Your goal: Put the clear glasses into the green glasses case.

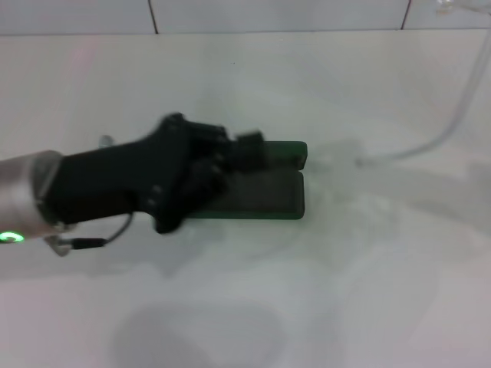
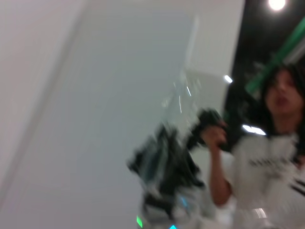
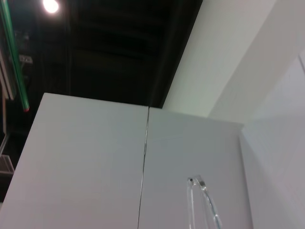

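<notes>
The white surface [image 1: 322, 307] fills most of the head view, and the green glasses case [image 1: 261, 195] lies open on it near the middle, its two dark green halves side by side along their long edges.

The left arm reaches in from the robot's left of the case. Its black left gripper [image 1: 249, 149] sits over the case's left end, above the seam where the halves meet. Its grip is clenched, though the shape is blurred.

The clear glasses [image 1: 441, 139] are outside the case, to its right. One thin transparent arm curves from a point near the case's far right corner up and away towards the far right. In the right wrist view the tip of a clear arm [image 3: 202, 195] stands against a pale wall.

In the left wrist view a dark blurred mass appears to be the right gripper [image 2: 167, 157], with the glasses [image 2: 183, 95] glinting just above it. It is closed on the glasses.
</notes>
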